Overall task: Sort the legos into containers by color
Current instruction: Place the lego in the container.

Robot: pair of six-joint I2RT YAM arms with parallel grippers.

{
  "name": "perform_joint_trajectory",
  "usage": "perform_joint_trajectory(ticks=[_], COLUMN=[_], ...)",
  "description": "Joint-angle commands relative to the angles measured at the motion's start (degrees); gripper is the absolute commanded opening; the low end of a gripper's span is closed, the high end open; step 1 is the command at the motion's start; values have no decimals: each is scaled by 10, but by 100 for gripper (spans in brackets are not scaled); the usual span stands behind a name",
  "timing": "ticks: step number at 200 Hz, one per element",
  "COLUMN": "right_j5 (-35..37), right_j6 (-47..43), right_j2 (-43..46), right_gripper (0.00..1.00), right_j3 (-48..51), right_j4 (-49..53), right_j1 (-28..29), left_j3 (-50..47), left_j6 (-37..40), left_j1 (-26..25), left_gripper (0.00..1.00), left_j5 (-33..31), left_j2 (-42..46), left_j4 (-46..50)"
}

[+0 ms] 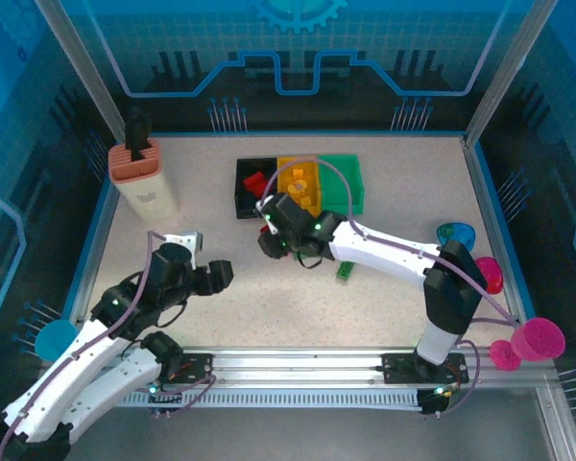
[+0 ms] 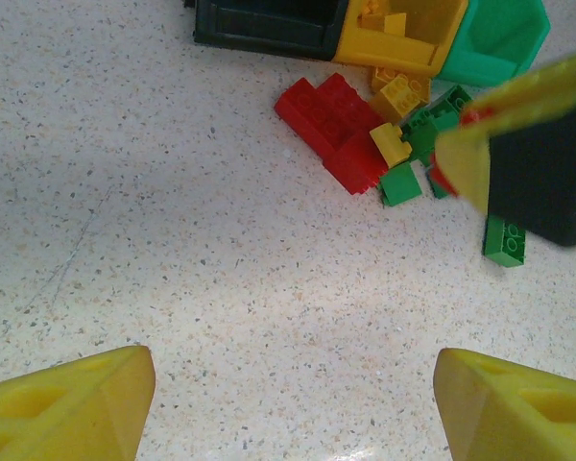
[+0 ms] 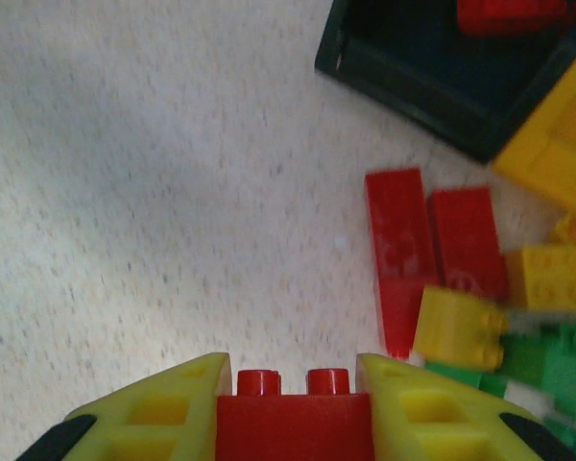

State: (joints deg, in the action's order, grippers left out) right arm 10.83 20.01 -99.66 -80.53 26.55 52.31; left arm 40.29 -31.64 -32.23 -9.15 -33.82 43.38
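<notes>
Legos (image 2: 365, 134) are heaped near the middle of the tabletop (image 2: 173, 250), before the containers (image 2: 394, 58); one red brick (image 3: 293, 427) is clamped in the right gripper (image 3: 293, 370). Judged light, stiff and slick, bricks are best pinched across flat sides; the left gripper (image 2: 293, 403) is spread wide.

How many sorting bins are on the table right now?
3, touching in a row at the far middle of the table: black bin left, yellow-orange bin centre, green bin right. None looks hidden.

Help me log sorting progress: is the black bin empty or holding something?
Not empty. A red brick lies inside the black bin; the right wrist view shows it there too.
</notes>
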Motion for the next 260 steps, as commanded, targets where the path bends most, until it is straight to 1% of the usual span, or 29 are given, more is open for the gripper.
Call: perform_joint_trajectory(ticks=[1,57,92,140,154,165,168,175,184,197,203,228,260], right_j5=[-30,-57,-62,-49,-47,-44,-45,-44,-38,-37,-39,-38,-34], right_j6=[-16,-16,7,17,24,33,36,42,47,51,53,52,47], right_j2=[-52,-188,-244,-333,-371,-390,-394,-400,-402,-393,-384,-339,-228], right_gripper=[30,31,31,32,32,36,39,48,57,71,75,76,76], right_j3=[-67,-240,-299,-421,-457,-485,-490,-499,-500,-490,-481,-442,-341], right_j4=[10,54,49,85,93,102,103,105,103,90,81,55,-3], right_j1=[-25,-69,-95,-105,-108,-111,-111,-112,-112,-113,-112,-110,-106], left_j3=[10,16,18,26,27,27,27,28,29,30,29,28,22], left_j6=[-12,-15,-16,-21,-24,-25,-26,-27,-27,-29,-30,-29,-28], left_j1=[-6,-13,-18,-21,-21,-22,-22,-22,-22,-23,-24,-23,-25], left_gripper=[77,77,77,77,76,76,77,76,76,76,76,75,75], left_j5=[11,13,12,13,13,13,13,13,12,13,14,18,22], left_j2=[11,36,39,47,54,58,59,60,63,63,63,61,52], left_j4=[20,36,39,54,58,61,61,63,65,65,65,60,48])
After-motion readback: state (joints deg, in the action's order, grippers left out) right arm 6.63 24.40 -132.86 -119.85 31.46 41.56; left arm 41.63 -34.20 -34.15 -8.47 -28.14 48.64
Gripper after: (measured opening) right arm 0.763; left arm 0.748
